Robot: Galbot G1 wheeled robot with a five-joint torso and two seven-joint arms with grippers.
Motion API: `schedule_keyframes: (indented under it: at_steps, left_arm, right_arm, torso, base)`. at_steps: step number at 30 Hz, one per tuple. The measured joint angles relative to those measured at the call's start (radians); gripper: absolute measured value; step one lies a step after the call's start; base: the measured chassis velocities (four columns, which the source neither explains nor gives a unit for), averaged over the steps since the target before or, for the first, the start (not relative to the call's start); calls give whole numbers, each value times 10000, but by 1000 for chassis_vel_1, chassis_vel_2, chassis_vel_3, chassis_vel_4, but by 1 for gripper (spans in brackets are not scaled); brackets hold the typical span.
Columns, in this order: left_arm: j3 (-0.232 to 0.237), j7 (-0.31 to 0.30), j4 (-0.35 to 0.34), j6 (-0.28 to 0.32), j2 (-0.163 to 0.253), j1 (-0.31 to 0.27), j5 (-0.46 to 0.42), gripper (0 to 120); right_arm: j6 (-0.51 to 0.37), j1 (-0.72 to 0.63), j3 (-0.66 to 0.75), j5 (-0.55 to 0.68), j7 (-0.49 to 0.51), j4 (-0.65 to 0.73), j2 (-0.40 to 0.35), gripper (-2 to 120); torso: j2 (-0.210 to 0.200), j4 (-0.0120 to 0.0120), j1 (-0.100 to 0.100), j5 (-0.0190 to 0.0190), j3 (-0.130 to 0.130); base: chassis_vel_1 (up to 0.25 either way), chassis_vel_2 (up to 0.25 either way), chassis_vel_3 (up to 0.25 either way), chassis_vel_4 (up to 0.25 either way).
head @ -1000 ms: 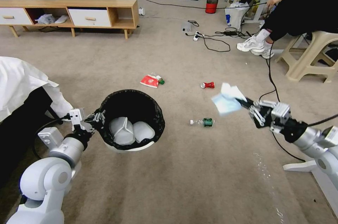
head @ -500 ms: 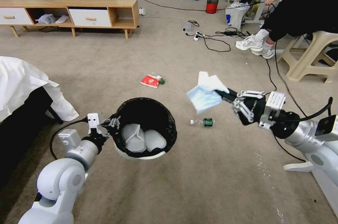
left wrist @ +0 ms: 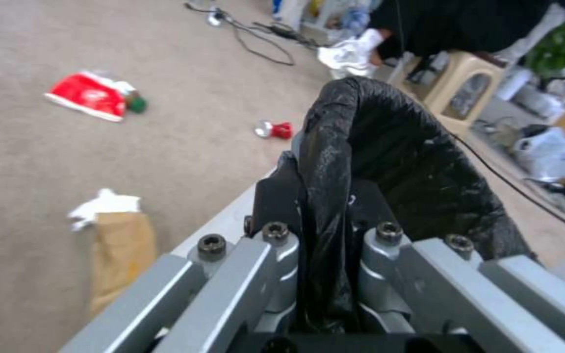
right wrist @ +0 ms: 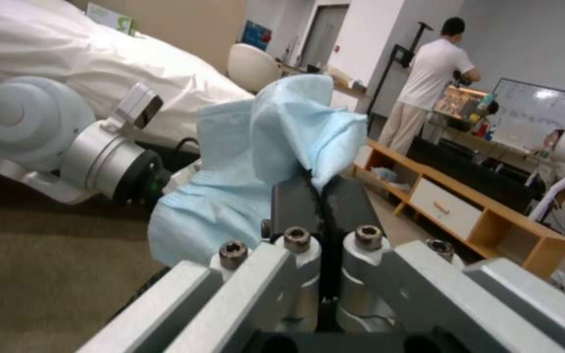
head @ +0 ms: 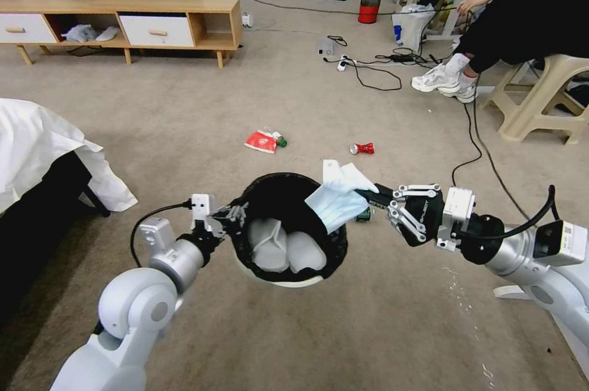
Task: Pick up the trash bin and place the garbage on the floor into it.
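Beige carpet runs across the whole room, and the work sits close to the robot. Nearest, the left gripper (head: pixel 236 214) has its fingers pressed together on the near-left rim of the bin (head: pixel 279 279), pinching the black liner (left wrist: pixel 335 162) folded over it; the left wrist view shows the plastic squeezed between the two pads. The bin appears to be carried by that rim grip, held with its mouth up so litter can be dropped in. Two pale crumpled items lie in its bottom.

At the bin's right rim the right gripper (head: pixel 373 195) pinches the mask (head: pixel 336 197) by one edge, fingers shut tight on the fabric, as the right wrist view confirms. The mask hangs over the opening, partly inside the rim line, so letting go here would likely drop it in.

Just beyond the bin, mostly hidden behind the mask, is the green-labelled bottle (head: pixel 364 215). Farther out lie the can (head: pixel 362 148) and the red packet (head: pixel 261 141), with a small green and white bottle (head: pixel 278 137) touching the packet. The left wrist view also shows a brown paper bag (left wrist: pixel 117 255) and a tissue (left wrist: pixel 103 207) on the carpet beside the bin. Those pieces remain to be collected.
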Motion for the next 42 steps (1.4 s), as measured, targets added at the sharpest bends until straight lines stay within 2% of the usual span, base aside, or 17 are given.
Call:
schedule_keyframes:
  at_steps: [1, 4, 6, 9, 11, 14, 22, 33, 35, 36, 38, 40, 41, 42]
  left_arm:
    - [237, -18, 64, -44, -5, -89, -109, 7]
    - [435, -56, 131, -76, -16, -168, -187, 7]
    - [810, -132, 219, -107, -69, -314, -338, 7]
    - [938, -184, 223, -109, -106, -360, -444, 7]
    - [1238, -338, 209, -110, -207, -468, -713, 7]
    - [1440, -406, 206, -110, -261, -517, -788, 7]
    - [1753, -514, 197, -124, -374, -462, -909, 7]
    - [1801, -495, 208, -145, -440, -462, -885, 7]
    - [1806, -479, 230, -158, -429, -456, -860, 7]
    - [1806, -479, 230, -158, -429, -456, -860, 7]
    - [1778, -462, 244, -166, -413, -456, -847, 7]
    - [1760, -457, 249, -168, -404, -459, -843, 7]
    - [1747, -452, 257, -173, -398, -459, -841, 7]
    - [1747, -452, 257, -173, -398, -459, -841, 7]
  right_arm:
    - [0, -10, -47, -64, -11, -14, 47, 0]
    - [0, -26, -72, -126, -14, -34, 74, 0]
    - [0, -81, -74, -232, -41, -84, 114, 0]
    - [0, -122, -42, -255, -44, -89, 141, 0]
    - [-13, -181, 3, -331, -45, -108, 215, 0]
    - [-25, -186, 5, -441, -44, -163, 264, 0]
    - [-60, -139, -126, -614, -18, -322, 413, 0]
    - [-161, -116, -283, -1103, -5, -532, 562, 0]
    - [-174, -83, -343, -1407, 31, -678, 659, 10]
    - [-174, -83, -343, -1407, 31, -678, 659, 10]
    - [-174, -41, -374, -1504, 87, -760, 746, 20]
    - [-174, -21, -396, -1512, 124, -772, 774, 23]
    - [-174, 7, -419, -1516, 156, -778, 803, 30]
    - [-174, 7, -419, -1516, 156, -778, 803, 30]
  torso:
    - [0, 1, 0, 0, 0]
    - [0, 1, 0, 0, 0]
    - [-1, 1, 0, 0, 0]
    - [-1, 1, 0, 0, 0]
    - [-1, 1, 0, -1, 0]
    - [-1, 0, 0, 0, 0]
    - [-1, 1, 0, -1, 0]
    - [-1, 1, 0, -1, 0]
    - [-1, 1, 0, -1, 0]
    - [-1, 1, 0, -1, 0]
    - [-1, 1, 0, -1, 0]
    - [-1, 1, 0, 0, 0]
    - [-1, 1, 0, -1, 0]
    - [-1, 1, 0, -1, 0]
  base:
    - [0, 0, 0, 0]
    - [0, 0, 0, 0]
    - [0, 0, 0, 0]
    - [0, 0, 0, 0]
    - [0, 0, 0, 0]
    - [0, 0, 0, 0]
    - [0, 0, 0, 0]
    - [0, 0, 0, 0]
    - [0, 0, 0, 0]
    - [0, 0, 0, 0]
    - [0, 0, 0, 0]
    - [0, 0, 0, 0]
    - [0, 0, 0, 0]
    - [0, 0, 0, 0]
